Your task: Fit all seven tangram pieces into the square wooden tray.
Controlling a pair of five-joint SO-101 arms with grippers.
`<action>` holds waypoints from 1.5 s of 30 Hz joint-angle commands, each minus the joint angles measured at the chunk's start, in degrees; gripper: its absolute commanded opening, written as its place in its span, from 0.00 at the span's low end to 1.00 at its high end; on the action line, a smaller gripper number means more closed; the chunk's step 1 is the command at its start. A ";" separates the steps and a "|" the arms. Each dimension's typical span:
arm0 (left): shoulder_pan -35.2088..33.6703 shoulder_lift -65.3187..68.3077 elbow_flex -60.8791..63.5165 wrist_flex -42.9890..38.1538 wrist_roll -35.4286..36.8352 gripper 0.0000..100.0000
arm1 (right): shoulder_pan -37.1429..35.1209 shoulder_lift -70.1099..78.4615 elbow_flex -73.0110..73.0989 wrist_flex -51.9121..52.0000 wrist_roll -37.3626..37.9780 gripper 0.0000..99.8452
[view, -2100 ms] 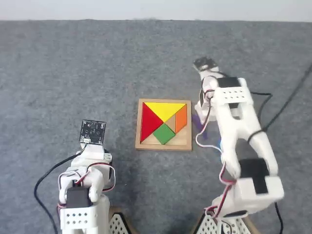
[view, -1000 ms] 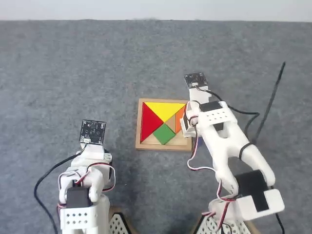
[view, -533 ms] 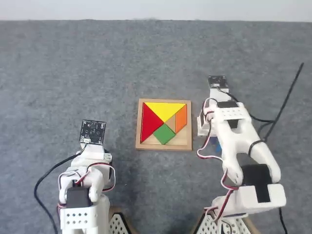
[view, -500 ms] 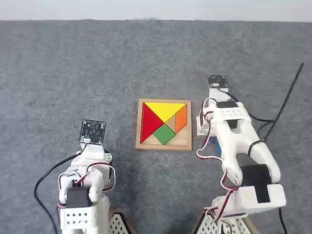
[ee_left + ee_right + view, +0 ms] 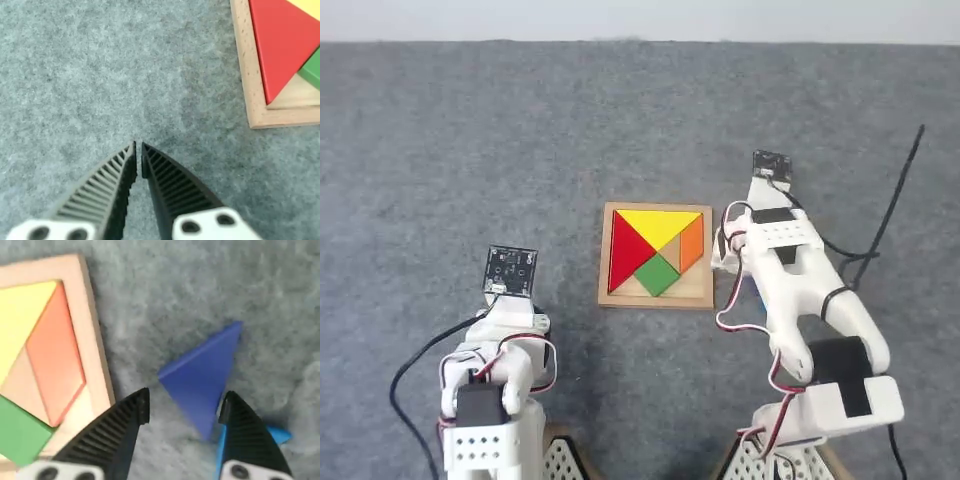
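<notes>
Grey carpet (image 5: 470,130) (pale wall (image 5: 640,18) beyond); left tool (image 5: 138,147) clenched, right tool (image 5: 185,400) released astride the blue triangle (image 5: 205,372).

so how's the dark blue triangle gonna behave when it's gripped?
Probably rigid: the dark blue triangle looks like a flat, hard-edged slab. Lying flat on the grey carpet, it shouldn't roll. Its slanted edges may make it twist or slip out as the open right pincer shuts.

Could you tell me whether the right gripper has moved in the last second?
Yes. A second ago the right gripper was already just right of the wooden tray; it has shifted only slightly and hangs open over the blue triangle.
</notes>
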 commanded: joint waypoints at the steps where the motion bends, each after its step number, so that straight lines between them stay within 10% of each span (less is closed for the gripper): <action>1: 0.26 -0.97 -0.57 0.18 -0.09 0.02 | -0.31 -3.21 -3.60 -2.24 -1.32 0.24; 45: 0.26 -0.97 -0.57 0.18 -0.09 0.02 | 1.89 2.68 -12.22 9.01 11.08 0.13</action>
